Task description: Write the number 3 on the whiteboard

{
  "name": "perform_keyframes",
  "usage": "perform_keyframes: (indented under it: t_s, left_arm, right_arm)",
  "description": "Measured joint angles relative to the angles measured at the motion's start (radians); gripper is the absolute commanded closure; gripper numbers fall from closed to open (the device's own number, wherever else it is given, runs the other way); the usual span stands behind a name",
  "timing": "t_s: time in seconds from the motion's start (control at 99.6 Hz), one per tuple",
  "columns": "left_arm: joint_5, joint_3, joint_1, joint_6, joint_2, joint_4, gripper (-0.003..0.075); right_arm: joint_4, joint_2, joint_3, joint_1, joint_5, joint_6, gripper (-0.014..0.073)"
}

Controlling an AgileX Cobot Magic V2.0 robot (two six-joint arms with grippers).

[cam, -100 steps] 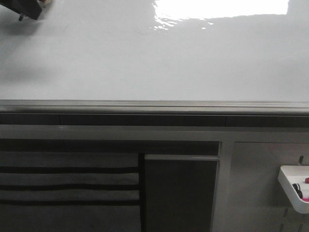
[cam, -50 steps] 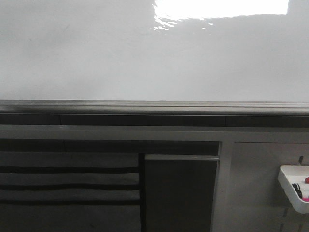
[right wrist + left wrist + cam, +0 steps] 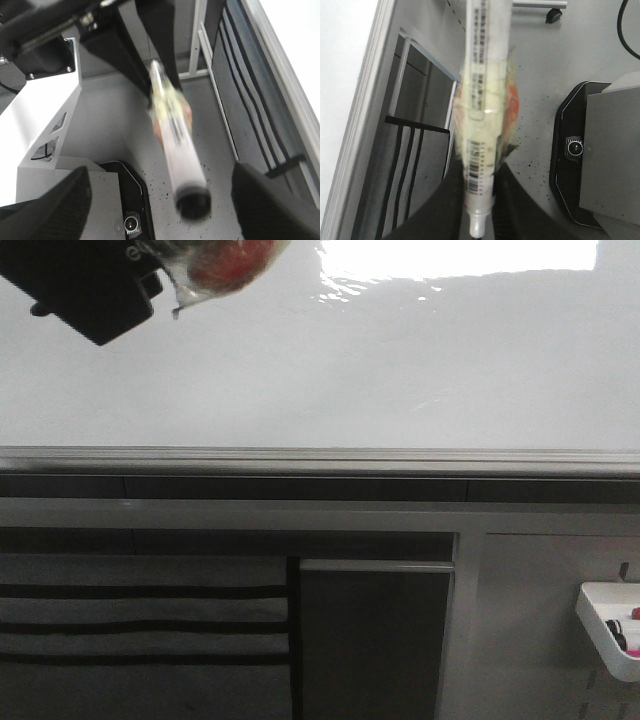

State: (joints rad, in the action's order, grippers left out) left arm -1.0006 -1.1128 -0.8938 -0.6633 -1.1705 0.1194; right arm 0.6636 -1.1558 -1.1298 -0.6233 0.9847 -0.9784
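The whiteboard (image 3: 350, 370) fills the upper front view, glossy, with a grey edge rail (image 3: 320, 458). No number 3 shows on it. My left gripper (image 3: 150, 285) is at the board's top left corner, shut on a white marker (image 3: 225, 260) wrapped in clear and orange tape. In the left wrist view the marker (image 3: 482, 90) sits between the fingers (image 3: 480, 170), beside the board (image 3: 340, 75). My right gripper (image 3: 160, 172) is open wide. The marker (image 3: 177, 135) points its dark end (image 3: 192, 200) between its fingers, touching neither.
A small white tray (image 3: 610, 625) with red and black items hangs at the lower right. Below the rail are a striped grey panel (image 3: 140, 620) and a dark panel (image 3: 375, 640). A black base (image 3: 590, 160) sits on the speckled floor.
The left gripper was a small dark corner at the top left, then left the front view. It is now back in view, lower and further right, with the taped marker.
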Motion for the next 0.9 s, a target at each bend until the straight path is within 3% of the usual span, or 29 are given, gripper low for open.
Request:
perform_keyframes:
  t_s: [0.402, 0.673, 0.904]
  left_arm:
    - [0.025, 0.0, -0.004, -0.004, 0.0, 0.0, 0.0738]
    - [0.025, 0.0, -0.004, -0.004, 0.0, 0.0, 0.0738]
    - [0.025, 0.0, -0.004, -0.01, 0.0, -0.007, 0.0738]
  right_arm:
    - [0.015, -0.064, 0.0, -0.029, -0.084, -0.021, 0.0145]
    - [0.015, -0.064, 0.0, -0.029, -0.09, -0.024, 0.0419]
    - [0.019, -0.064, 0.0, -0.029, -0.077, -0.025, 0.0539]
